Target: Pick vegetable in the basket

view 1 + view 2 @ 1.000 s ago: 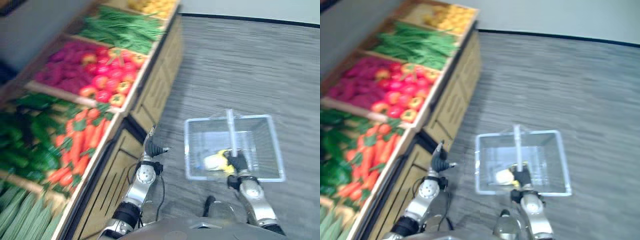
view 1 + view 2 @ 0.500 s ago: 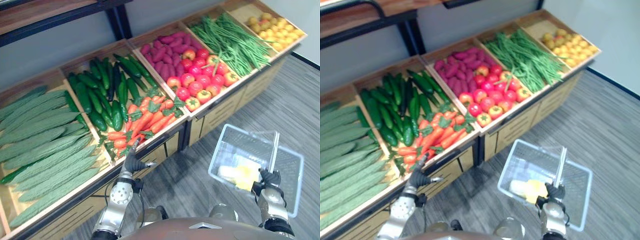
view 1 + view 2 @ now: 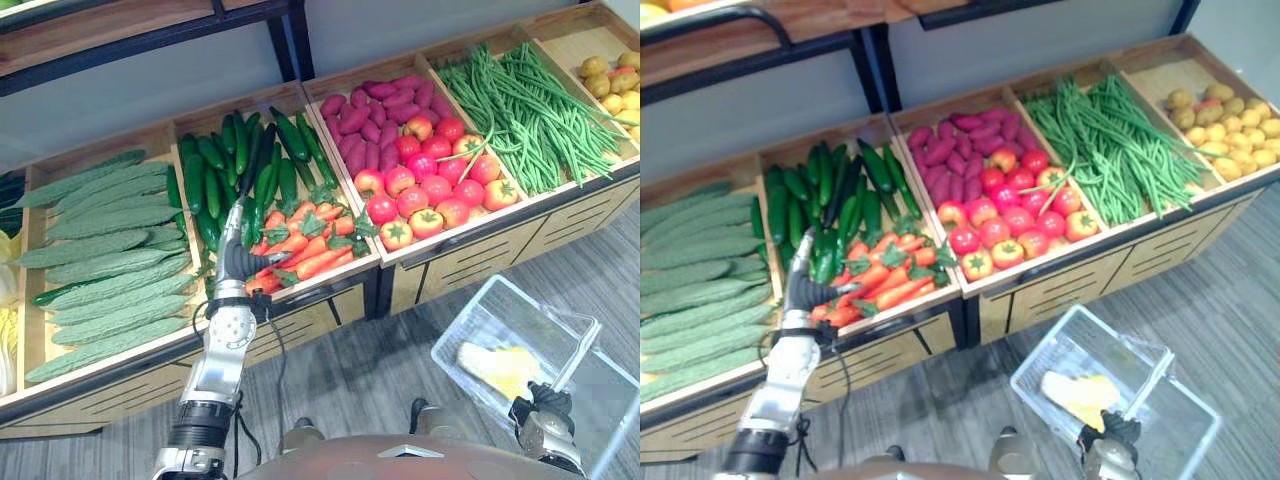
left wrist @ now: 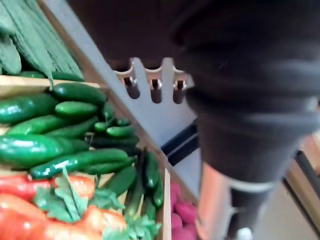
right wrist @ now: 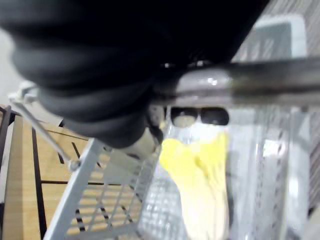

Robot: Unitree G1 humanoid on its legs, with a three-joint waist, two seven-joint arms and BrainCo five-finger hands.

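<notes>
Well, the left robot hand [image 3: 238,265] hangs straight-fingered by the wooden shelf's [image 3: 470,265] carrots [image 3: 310,245]; the right robot hand [image 3: 540,405] clasps the basket [image 3: 464,310] handle [image 3: 575,358] (grey floor [image 3: 380,370] beneath).

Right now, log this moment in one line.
left hand: open, by carrots | right hand: shut on basket handle | basket: yellow vegetable inside

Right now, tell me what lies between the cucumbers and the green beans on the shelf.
One bin, in the left eye view: purple tubers at the back, red tomatoes in front, between cucumbers and green beans.
</notes>
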